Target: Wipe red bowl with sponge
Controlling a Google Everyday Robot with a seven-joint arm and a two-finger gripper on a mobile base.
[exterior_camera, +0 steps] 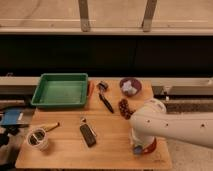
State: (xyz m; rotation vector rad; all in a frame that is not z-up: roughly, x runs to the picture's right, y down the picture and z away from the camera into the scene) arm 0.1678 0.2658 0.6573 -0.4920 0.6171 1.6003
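The red bowl (pixel 150 146) sits at the front right corner of the wooden table (pixel 65 152). Only its right rim shows, because my white arm (pixel 165 125) reaches in from the right and covers most of it. My gripper (pixel 137 146) points down over the bowl at its left side. A small blue-grey patch at the gripper's tip looks like the sponge (pixel 137 149), held above the bowl.
A green tray (pixel 60 90) stands at the back left and a purple bowl (pixel 130 86) with white contents at the back right. Dark red grapes (pixel 123 107), a black brush (pixel 105 101), a black bar (pixel 88 135) and a glass jar (pixel 37 139) lie on the table.
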